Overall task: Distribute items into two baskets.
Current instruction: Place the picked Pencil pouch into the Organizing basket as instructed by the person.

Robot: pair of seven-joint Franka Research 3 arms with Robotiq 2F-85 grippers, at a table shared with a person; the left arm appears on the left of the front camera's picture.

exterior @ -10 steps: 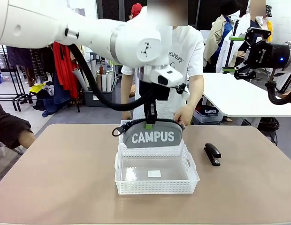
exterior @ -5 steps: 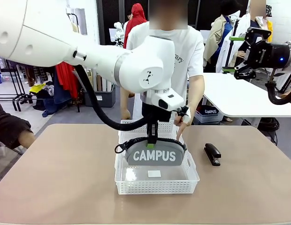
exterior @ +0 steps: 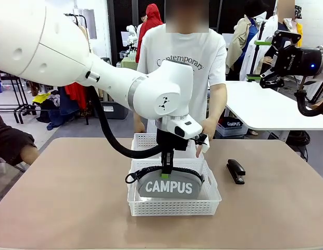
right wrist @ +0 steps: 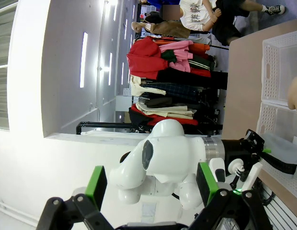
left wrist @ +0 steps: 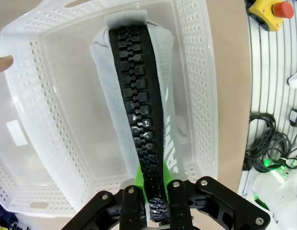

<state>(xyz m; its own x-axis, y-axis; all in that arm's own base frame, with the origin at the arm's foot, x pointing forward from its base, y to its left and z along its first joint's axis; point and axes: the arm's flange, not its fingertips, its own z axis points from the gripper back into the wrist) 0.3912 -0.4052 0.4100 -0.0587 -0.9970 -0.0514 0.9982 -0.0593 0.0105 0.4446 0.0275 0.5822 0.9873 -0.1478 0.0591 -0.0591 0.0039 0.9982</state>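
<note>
**CAMPUS pouch goes into the near basket**

From my remote station, I watch the left claw (exterior: 165,175) clenched on the top edge of the grey fabric pouch (exterior: 169,187), pinching the chunky black zip between its green pads. The pouch stands upright inside the nearer white basket (exterior: 174,208), with its white "CAMPUS" lettering facing my front camera and its lower edge sunk below the lattice rim. I cannot tell whether it touches the clear bottom. A black strap (exterior: 131,177) loops out from its left end.

Looking down the left wrist, I see the zip's heavy teeth running along the grey pouch (left wrist: 164,91), which lies lengthways in the basket (left wrist: 199,72) beneath the claw (left wrist: 155,194).

The second basket (exterior: 146,140) sits just behind the first, at the far side of the surface (exterior: 73,198), with the person's hand (exterior: 207,129) at its right corner. The black stapler (exterior: 235,171) lies on the surface to the right of the baskets, apart from them.

My right claw (exterior: 258,60) hangs high at the right, released, its jaws wide and holding nothing (right wrist: 151,182).
</note>
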